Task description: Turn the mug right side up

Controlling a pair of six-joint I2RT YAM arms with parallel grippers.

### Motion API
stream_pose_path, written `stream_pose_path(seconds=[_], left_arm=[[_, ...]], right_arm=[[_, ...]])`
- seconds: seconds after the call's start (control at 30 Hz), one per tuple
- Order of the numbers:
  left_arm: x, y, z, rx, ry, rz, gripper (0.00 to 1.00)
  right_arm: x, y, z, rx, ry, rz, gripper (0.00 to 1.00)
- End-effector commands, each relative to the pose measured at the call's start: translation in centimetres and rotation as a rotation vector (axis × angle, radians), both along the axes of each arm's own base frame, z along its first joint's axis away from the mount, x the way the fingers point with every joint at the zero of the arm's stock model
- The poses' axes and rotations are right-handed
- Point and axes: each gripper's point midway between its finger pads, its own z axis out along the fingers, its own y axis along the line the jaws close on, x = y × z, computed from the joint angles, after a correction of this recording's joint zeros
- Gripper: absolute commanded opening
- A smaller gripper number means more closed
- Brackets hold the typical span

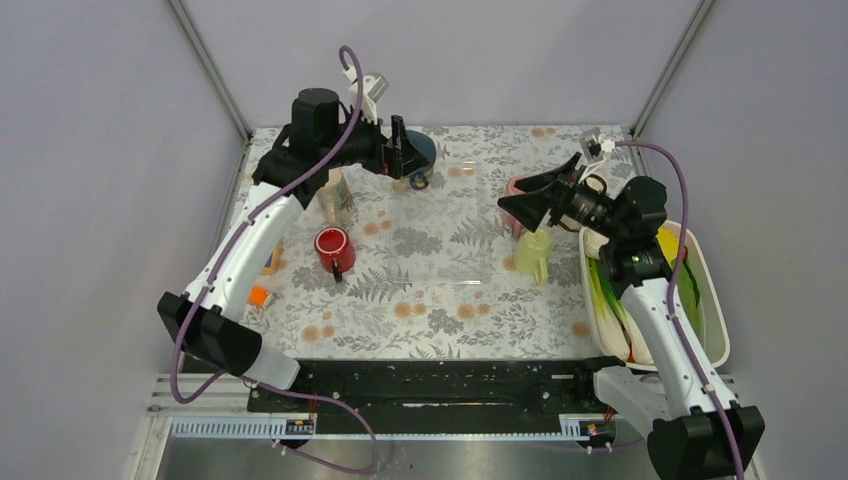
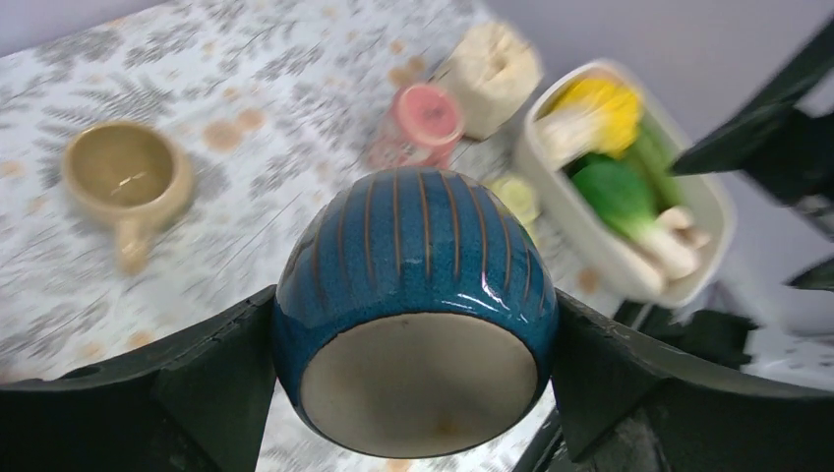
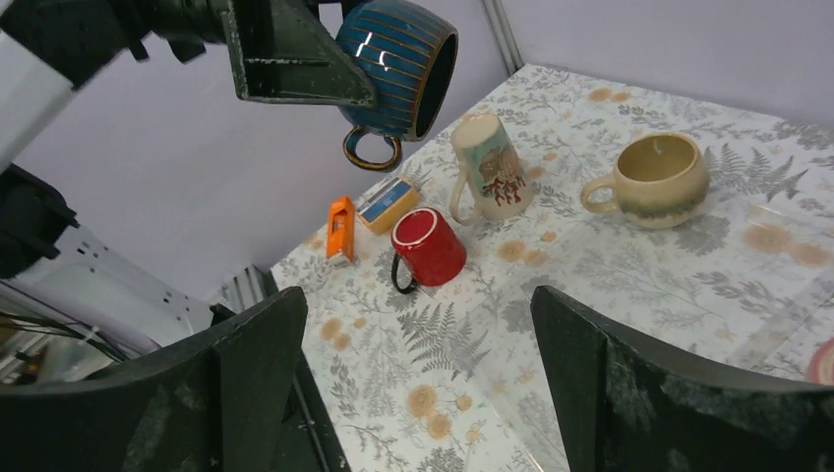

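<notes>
Blue mug (image 3: 398, 49): clear of the tabletop (image 1: 440, 290), in the air over its far edge, left of the middle. It lies on its side, mouth facing sideways, handle hanging underneath, bare base toward the left wrist.
Left gripper (image 2: 413, 324): jaws spread wide and pressed against opposite sides of the mug's round body. It carries the mug's whole weight.
Right gripper (image 3: 418, 315): jaws wide apart with nothing between them. It hovers over the right half of the tabletop, near the pink mug (image 2: 425, 116).
Progress, in my judgement: the turn looks partly done. The mouth does not yet face up and the mug is not set down.
Risk, slip: the body is rounded and glossy, and the grip appears to sit toward the base. The mug could swivel or slide out as the wrist rolls.
Risk, drop: a fall from here could chip the mug or send it over the far edge.
Risk, handle: the handle is the lowest part. Lowering before the roll is finished would land it first and tip the mug.
Risk, neighbours: the tall printed mug (image 3: 490, 167) and the red mug (image 3: 430, 246) stand toward the left side. A descent drifting that way could knock them.
Risk, release: letting go while the mug is tilted would set it rolling.
</notes>
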Motion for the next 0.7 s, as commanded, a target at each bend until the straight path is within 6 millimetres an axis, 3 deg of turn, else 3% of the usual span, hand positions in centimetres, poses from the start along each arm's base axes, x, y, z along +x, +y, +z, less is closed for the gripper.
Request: stream_pose_path(seconds=[0.0,0.03,0.27,0.4,0.57,0.67], left_arm=[[-1.7,-2.7,8.4,-0.393,-0.156,-0.122,0.0],[-1.9,-2.9,7.6,-0.428,-0.139,-0.137,0.0],[-2.3,-3.4,7.4,-0.645,-0.1,-0.222,0.0],[-1.8,-3.5,7.1,-0.734,-0.09,-0.26,0.0],[-1.6,-3.8,5.8,-0.748,-0.097,-0.292,0.0],[-1.8,-3.8,5.1,-0.754,-0.104,-0.303,0.0]], right_arm=[[1.2,0.7,4.5,0.212,0.036,0.035,0.92],[1.8,0.8,4.5,0.24,0.052,0.037,0.92],[4.6,1.8,3.8,0.43,0.189,0.072,0.9],[5.5,3.7,1.6,0.49,0.311,0.111,0.87],[5.1,6.6,-0.4,0.497,0.411,0.174,0.85],[4.6,7.7,0.2,0.539,0.426,0.227,0.84]])
